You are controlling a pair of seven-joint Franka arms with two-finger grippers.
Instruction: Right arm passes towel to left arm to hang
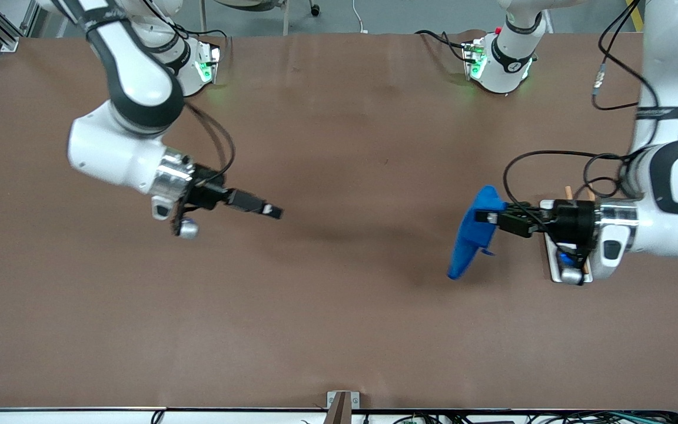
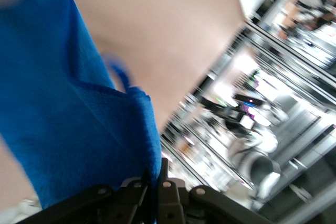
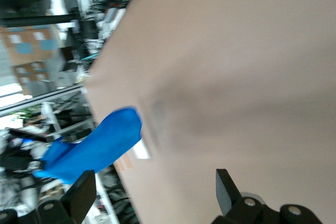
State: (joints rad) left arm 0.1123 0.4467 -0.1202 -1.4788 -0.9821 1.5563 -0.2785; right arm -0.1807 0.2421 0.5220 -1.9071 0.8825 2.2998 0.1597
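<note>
The bright blue towel [image 1: 472, 237] hangs bunched from my left gripper [image 1: 488, 217], which is shut on its upper edge above the table toward the left arm's end. In the left wrist view the towel [image 2: 68, 124] fills much of the frame, pinched between the closed jaws. My right gripper [image 1: 273, 210] is open and empty, held in the air over the table toward the right arm's end, well apart from the towel. The right wrist view shows its spread fingers [image 3: 81, 195] and the towel [image 3: 97, 148] farther off.
A white tray [image 1: 551, 259] lies under the left wrist, mostly hidden by it, with wooden pegs [image 1: 568, 192] sticking up beside it. Brown table [image 1: 339, 294]. A small bracket [image 1: 342, 405] sits at the table edge nearest the front camera. Cables loop by the left arm.
</note>
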